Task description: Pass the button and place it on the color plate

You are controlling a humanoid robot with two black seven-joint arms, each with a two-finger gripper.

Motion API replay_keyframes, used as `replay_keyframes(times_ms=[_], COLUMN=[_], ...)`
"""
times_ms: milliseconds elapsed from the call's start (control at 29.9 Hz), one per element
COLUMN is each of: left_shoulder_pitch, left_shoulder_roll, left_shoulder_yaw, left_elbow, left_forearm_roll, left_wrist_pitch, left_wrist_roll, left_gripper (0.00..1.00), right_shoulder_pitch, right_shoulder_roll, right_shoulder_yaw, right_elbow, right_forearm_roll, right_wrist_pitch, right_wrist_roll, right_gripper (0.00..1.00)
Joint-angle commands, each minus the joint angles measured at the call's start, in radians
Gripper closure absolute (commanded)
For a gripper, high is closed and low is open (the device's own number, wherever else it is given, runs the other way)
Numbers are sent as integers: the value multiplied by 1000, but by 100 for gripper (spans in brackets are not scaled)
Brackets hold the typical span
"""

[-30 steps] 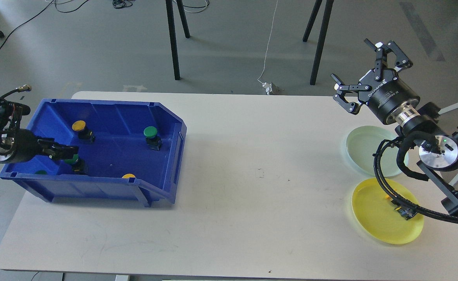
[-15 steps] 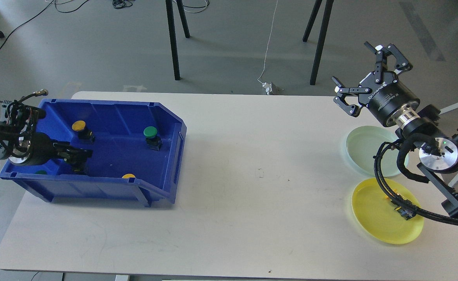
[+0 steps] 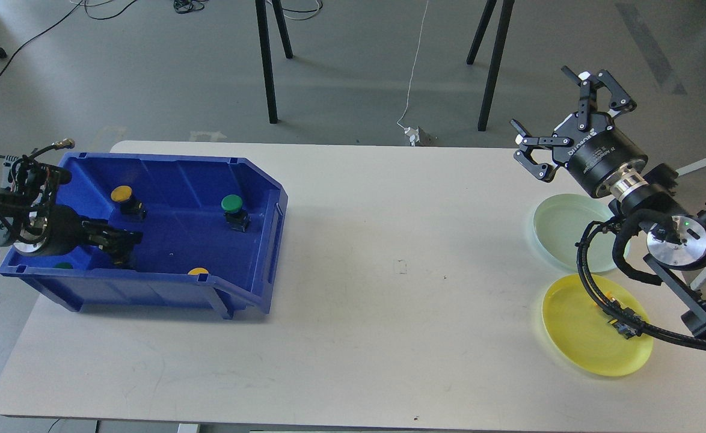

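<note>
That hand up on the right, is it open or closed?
Open. The right hand has its two black fingers spread wide apart with nothing between them, raised above the pale green plate.

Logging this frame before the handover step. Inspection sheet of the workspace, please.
Surface: white table, light scuffs.
Job's things: blue bin at left; yellow button and green button inside, more partly hidden. Green plate and yellow plate at right.
Clutter: nothing seen.
Grippers: left gripper low inside the bin, state unclear; right gripper open, raised above the green plate.
Cables: black hose crossing the yellow plate; white cord on the floor.
Surroundings: grey floor, black stand legs.
</note>
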Motion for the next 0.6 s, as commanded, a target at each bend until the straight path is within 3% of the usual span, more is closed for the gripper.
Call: replay_keyframes(times_ms=[0, 568], left_shoulder_pitch=[0, -3], left_shoulder_roll=[1, -31], left_shoulder_yaw=[-2, 15], left_elbow=[0, 49], left_forearm_roll=[2, 20], left_wrist_pitch=[2, -44], left_wrist_roll=[0, 0], left_gripper=[22, 23], right_shoulder_pitch=[-6, -37], right_shoulder_roll=[0, 0], right_shoulder_yaw=[4, 30], right_elbow=[0, 0], right_forearm_roll=[0, -1], right_wrist_pitch=[5, 24], right_wrist_roll=[0, 0], right_gripper=[1, 1])
